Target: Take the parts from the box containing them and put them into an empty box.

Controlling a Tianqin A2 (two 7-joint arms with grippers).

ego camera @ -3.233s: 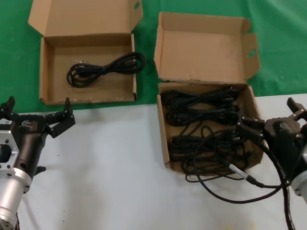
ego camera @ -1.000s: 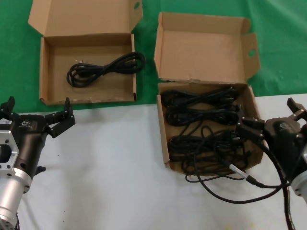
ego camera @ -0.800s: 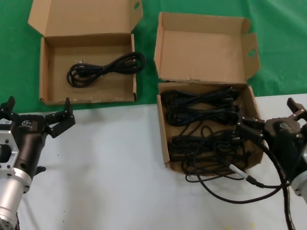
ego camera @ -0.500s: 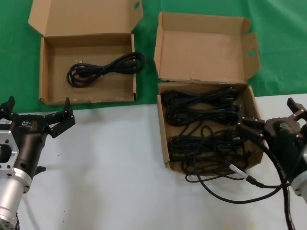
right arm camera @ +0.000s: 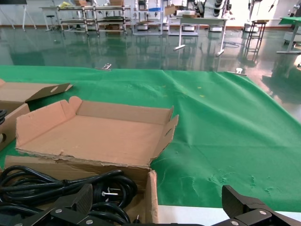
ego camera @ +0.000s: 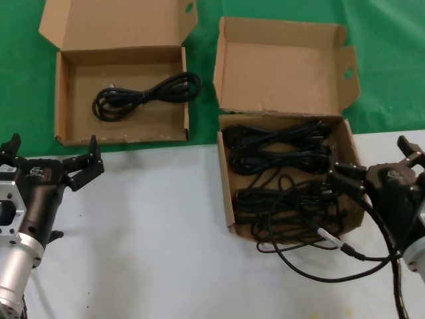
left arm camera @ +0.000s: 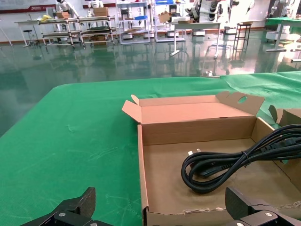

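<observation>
Head view: right claw (ego camera: 375,171) spread wide, poised at the right rim of the box containing them (ego camera: 229,199), on the white worktop (ego camera: 146,232). Parts (ego camera: 282,176) piled inside, just left of that claw, long axes running side to side. Left claw (ego camera: 50,158) also spread, idle near the empty box (ego camera: 63,106), which already holds one cord (ego camera: 143,93).

Left wrist view: fingertips (left arm camera: 75,207) apart, cord (left arm camera: 230,162) ahead in the tray.

Right wrist view: fingertips (right arm camera: 70,202) parted just above the coils (right arm camera: 61,188). Right arm clearly nearer; probably a short reach leftward and down.
</observation>
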